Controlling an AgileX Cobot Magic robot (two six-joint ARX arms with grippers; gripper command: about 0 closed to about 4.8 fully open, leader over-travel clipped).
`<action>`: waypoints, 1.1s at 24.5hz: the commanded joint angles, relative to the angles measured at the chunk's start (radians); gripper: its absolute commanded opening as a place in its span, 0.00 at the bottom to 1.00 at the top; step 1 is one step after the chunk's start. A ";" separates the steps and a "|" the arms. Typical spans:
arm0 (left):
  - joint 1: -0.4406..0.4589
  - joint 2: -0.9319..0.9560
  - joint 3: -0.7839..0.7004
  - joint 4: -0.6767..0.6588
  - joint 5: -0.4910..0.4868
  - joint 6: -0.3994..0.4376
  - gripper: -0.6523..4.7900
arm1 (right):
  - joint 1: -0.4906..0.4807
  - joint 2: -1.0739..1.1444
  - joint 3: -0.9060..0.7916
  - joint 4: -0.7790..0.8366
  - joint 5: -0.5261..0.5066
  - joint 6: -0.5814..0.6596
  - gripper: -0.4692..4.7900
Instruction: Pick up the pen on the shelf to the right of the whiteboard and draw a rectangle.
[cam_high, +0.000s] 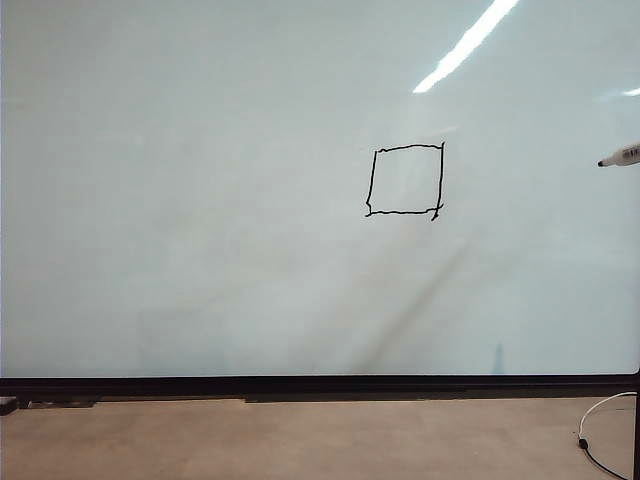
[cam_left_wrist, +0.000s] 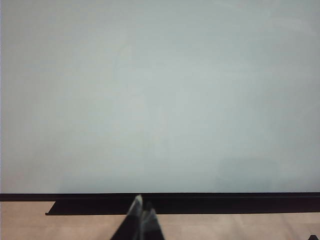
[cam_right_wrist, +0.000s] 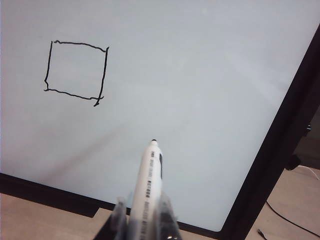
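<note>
With rectangle (cam_high: 405, 180) closed on whiteboard (cam_high: 200, 200), drawing looks done: right gripper (cam_right_wrist: 145, 220) off at board's right, pinching pen (cam_right_wrist: 148, 185), tip clear of board; left gripper (cam_left_wrist: 142, 220) low, pressed together, empty; maybe reshelve pen.

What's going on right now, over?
Right end effector shut on pen, tip off whiteboard. Rectangle drawn. Left end effector shut, low, idle. Nothing obstructing.

Perhaps an office: large wall whiteboard (cam_high: 200, 250).
</note>
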 joint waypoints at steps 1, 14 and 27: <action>0.000 0.000 0.003 0.006 0.000 0.005 0.11 | 0.000 -0.032 0.003 -0.025 0.006 0.006 0.08; 0.000 0.000 0.003 0.006 0.000 0.005 0.11 | -0.023 -0.085 0.003 -0.088 0.028 0.008 0.08; 0.000 0.000 0.003 0.006 0.000 0.005 0.11 | -0.261 -0.085 0.003 -0.075 -0.142 0.036 0.08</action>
